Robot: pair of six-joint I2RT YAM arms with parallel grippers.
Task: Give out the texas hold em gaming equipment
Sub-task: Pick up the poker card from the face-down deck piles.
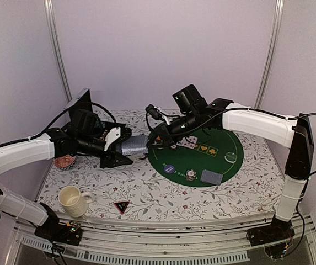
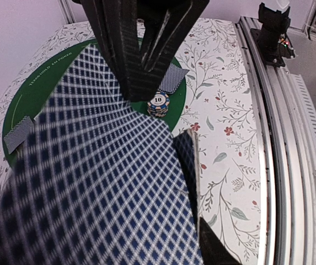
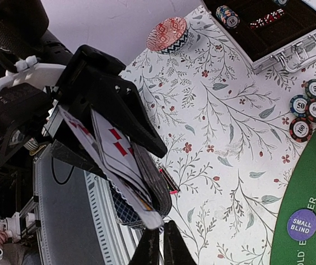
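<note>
My left gripper [image 1: 126, 148] is shut on a deck of grey-blue-backed playing cards [image 1: 134, 146], held in the air left of the green mat [image 1: 232, 168]. In the left wrist view the deck [image 2: 91, 182] fills most of the frame. My right gripper [image 1: 149, 142] meets the deck's right end. Its fingertips [image 3: 153, 247] are shut on the corner of one card [image 3: 156, 218]. On the mat lie face-up cards [image 1: 197, 145], a face-down pair [image 1: 212, 176], a chip stack [image 1: 191, 175] and a blue small-blind button [image 1: 169, 169]. A black triangular marker [image 1: 121, 207] lies near the front edge.
A cream mug [image 1: 72, 200] stands front left and a pink patterned dish [image 1: 65, 161] sits behind it, under the left arm. An open chip case [image 3: 268, 27] lies at the back, with loose chips [image 3: 309, 110] beside the mat. The floral tablecloth [image 1: 163, 196] covers the table.
</note>
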